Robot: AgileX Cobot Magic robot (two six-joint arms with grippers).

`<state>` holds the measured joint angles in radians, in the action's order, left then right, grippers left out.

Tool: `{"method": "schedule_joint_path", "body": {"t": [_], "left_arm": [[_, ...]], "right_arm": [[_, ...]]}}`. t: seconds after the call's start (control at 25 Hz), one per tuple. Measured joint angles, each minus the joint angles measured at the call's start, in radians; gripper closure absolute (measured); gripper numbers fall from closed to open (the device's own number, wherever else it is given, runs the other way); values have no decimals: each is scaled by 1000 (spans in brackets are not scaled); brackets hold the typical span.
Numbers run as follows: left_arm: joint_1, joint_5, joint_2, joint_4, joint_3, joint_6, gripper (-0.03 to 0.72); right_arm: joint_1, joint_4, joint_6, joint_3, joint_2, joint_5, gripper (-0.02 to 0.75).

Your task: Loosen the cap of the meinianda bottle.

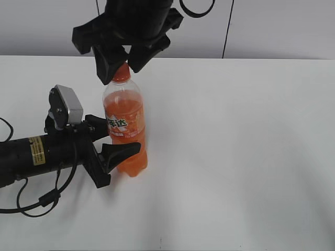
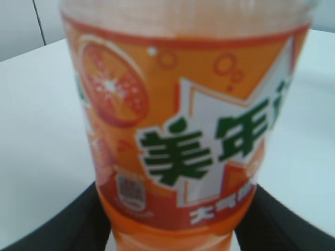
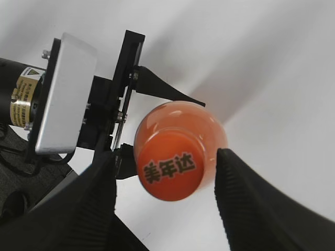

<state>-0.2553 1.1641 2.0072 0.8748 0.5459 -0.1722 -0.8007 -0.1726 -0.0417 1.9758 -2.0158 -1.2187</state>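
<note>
The meinianda bottle (image 1: pixel 125 130) stands upright on the white table, filled with orange drink. My left gripper (image 1: pixel 121 137) reaches in from the left and is shut on its lower body. In the left wrist view the label (image 2: pixel 178 130) fills the frame, and both black fingers (image 2: pixel 68 225) press against the bottle's sides. The orange cap (image 1: pixel 122 73) sits on top. My right gripper (image 1: pixel 120 70) hangs over it from above. In the right wrist view the cap (image 3: pixel 170 166) lies between the ribbed pads (image 3: pixel 99 193), with a gap showing on each side, so that gripper (image 3: pixel 165 170) is open.
The left arm (image 1: pixel 36 151) lies along the table's left side, its silver wrist camera (image 1: pixel 68 104) on top and cables trailing beside it. The white table (image 1: pixel 246 157) stretches to the right and front. A grey wall rises behind its far edge.
</note>
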Motion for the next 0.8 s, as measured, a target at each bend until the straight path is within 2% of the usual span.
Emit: {"method": "schedule_joint_path", "body": {"t": [0.8], "left_arm": [[0, -1, 0, 0, 0, 0, 269]], "right_arm": [[0, 9, 14, 0, 16, 0, 290]]}}
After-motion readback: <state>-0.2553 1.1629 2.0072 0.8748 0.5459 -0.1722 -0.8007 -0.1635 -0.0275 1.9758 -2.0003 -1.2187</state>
